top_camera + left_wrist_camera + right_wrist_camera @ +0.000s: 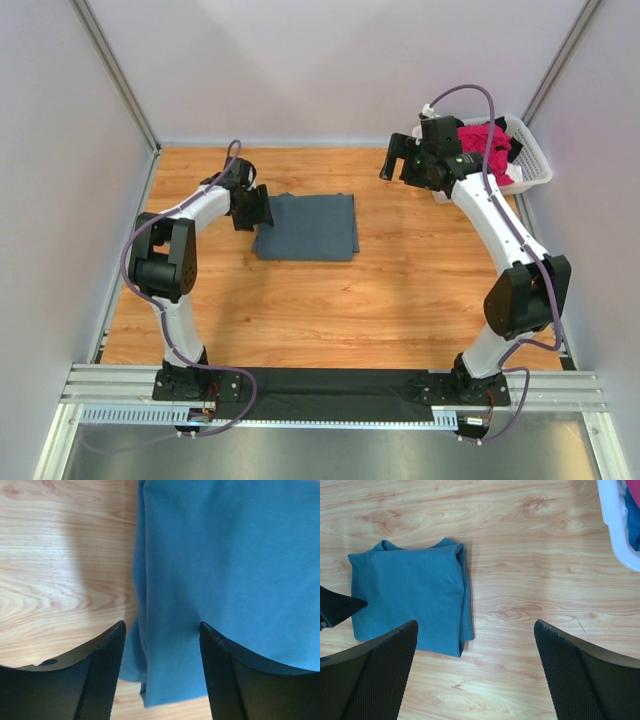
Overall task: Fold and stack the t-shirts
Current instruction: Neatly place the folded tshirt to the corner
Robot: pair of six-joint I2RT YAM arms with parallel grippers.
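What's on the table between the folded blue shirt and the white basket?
Nothing: only bare wooden table lies between the folded blue t-shirt and the white basket, shown clearest in the right wrist view.

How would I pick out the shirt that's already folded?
Look at the wooden table, left of its middle. A slate blue-grey t-shirt lies there folded into a flat rectangle, beside the left gripper. The pink and black shirts sit bunched in the white basket, far right.
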